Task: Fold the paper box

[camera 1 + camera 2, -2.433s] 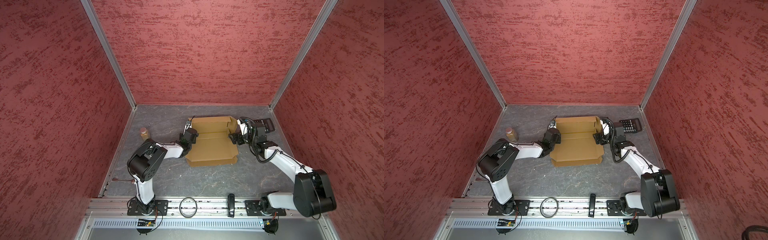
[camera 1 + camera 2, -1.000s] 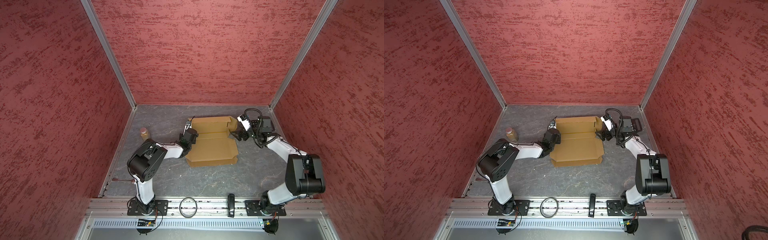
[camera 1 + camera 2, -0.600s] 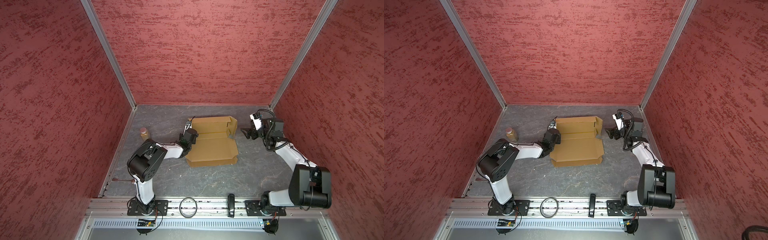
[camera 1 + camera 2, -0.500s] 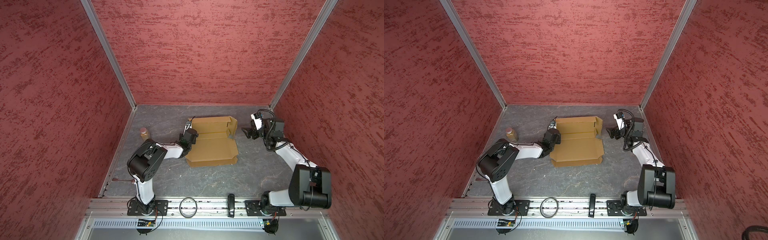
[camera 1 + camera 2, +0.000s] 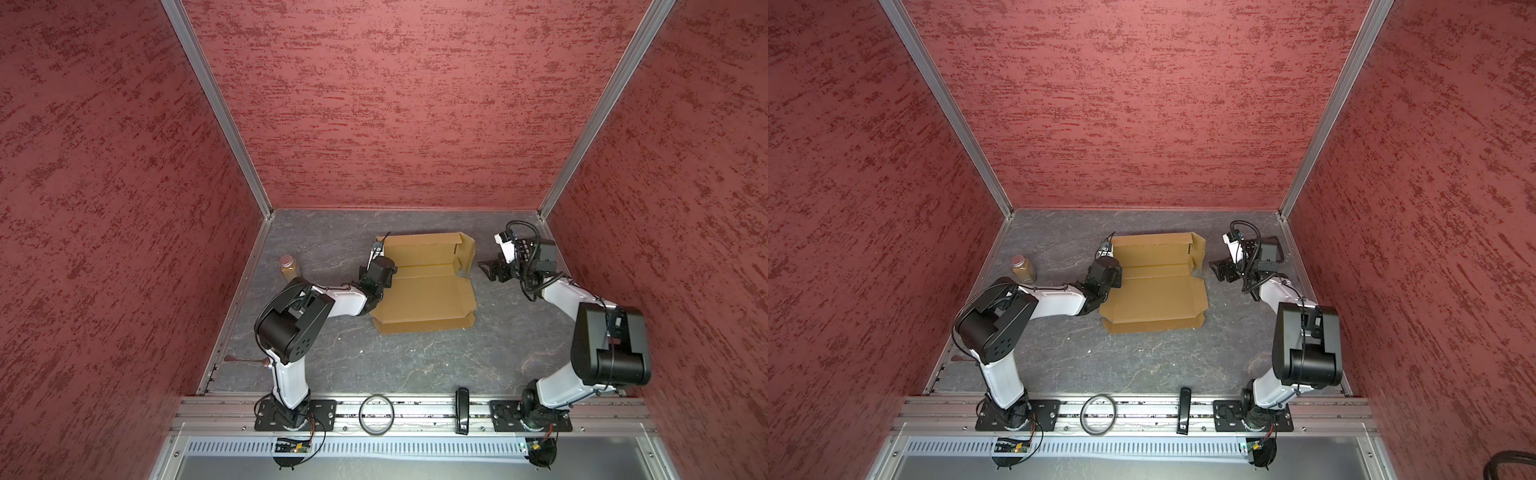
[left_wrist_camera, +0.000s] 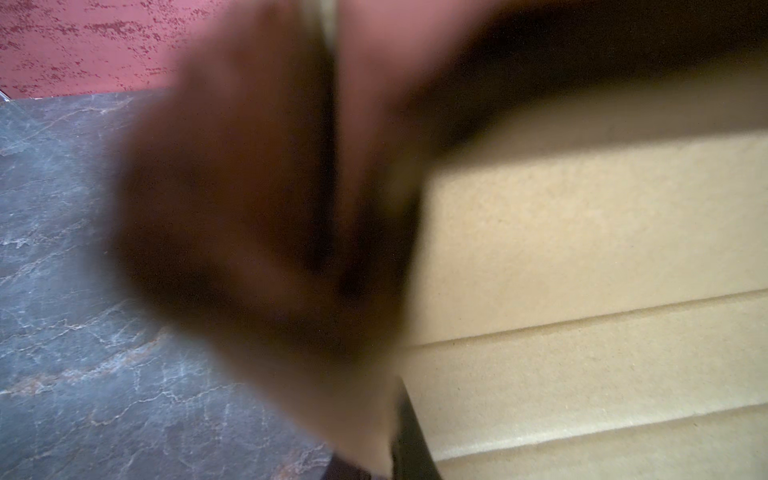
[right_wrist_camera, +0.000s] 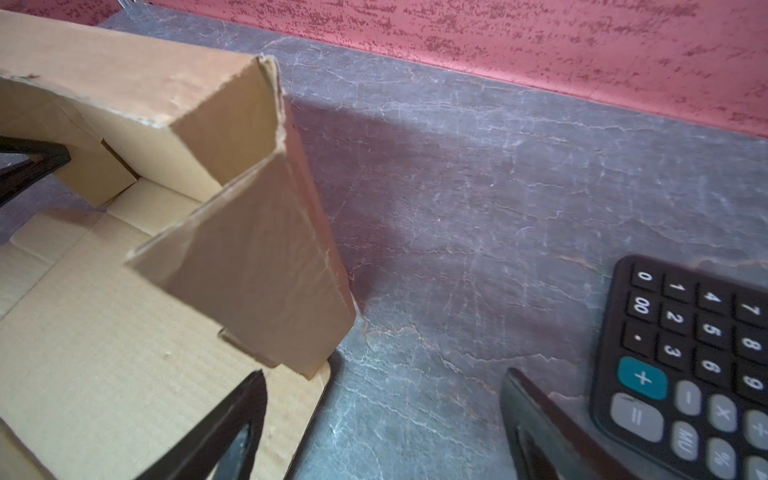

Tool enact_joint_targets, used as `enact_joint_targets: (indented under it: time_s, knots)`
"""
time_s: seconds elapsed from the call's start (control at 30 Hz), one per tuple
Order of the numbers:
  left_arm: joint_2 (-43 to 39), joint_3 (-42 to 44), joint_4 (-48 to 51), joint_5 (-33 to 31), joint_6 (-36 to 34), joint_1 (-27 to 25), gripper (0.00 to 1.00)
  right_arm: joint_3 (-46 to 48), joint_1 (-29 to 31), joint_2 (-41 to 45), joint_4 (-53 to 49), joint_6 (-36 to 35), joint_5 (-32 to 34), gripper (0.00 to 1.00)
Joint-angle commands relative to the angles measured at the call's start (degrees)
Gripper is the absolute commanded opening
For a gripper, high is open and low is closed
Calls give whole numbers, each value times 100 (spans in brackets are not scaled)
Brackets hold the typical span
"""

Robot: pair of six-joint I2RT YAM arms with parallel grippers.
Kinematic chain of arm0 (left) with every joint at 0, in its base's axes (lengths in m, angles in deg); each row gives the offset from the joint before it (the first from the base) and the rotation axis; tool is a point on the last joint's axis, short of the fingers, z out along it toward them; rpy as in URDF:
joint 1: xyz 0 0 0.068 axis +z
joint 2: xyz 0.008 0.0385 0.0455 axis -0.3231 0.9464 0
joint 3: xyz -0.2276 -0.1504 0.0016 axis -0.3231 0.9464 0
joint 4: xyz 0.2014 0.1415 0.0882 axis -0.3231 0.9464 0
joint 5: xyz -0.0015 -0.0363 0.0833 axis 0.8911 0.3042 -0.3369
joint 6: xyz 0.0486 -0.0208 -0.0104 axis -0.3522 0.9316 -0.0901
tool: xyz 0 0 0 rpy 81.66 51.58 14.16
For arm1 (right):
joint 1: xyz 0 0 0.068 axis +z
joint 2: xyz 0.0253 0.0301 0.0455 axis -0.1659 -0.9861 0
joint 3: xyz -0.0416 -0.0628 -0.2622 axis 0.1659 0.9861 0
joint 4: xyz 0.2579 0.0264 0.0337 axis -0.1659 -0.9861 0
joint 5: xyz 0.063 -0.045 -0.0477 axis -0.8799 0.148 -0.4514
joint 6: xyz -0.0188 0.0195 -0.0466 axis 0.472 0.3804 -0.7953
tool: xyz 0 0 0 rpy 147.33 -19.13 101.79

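The grey marbled surface [image 5: 415, 365] carries the paper box [image 5: 424, 291] mid-width, nearer the back edge. Its base panels lie flat and its right flap [image 7: 257, 257] stands upright. The left tool [image 5: 380, 253] is clamped shut on the box's left flap [image 6: 257, 187], which is blurred in the wrist view. The right tool [image 5: 489, 271] gapes wide and empty just beside the upright flap, over bare surface. A black calculator [image 7: 685, 365] lies near the back right corner, close to that tool. A jar [image 5: 288, 268] stands by the left edge.
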Motion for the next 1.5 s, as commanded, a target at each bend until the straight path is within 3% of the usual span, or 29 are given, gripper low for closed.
enact_joint_targets:
  time_s: [0.0,0.9,1.47]
  knots:
    - [123,-121,144,7,-48,-60,11,-311,12,-137,153,-98,-251,88]
    - [219,-180,136,10,-47,-81,11,-1034,701,-981,157,-65,-342,88]
    - [241,-171,80,85,-110,-79,10,-1054,1022,-1199,760,322,-198,85]
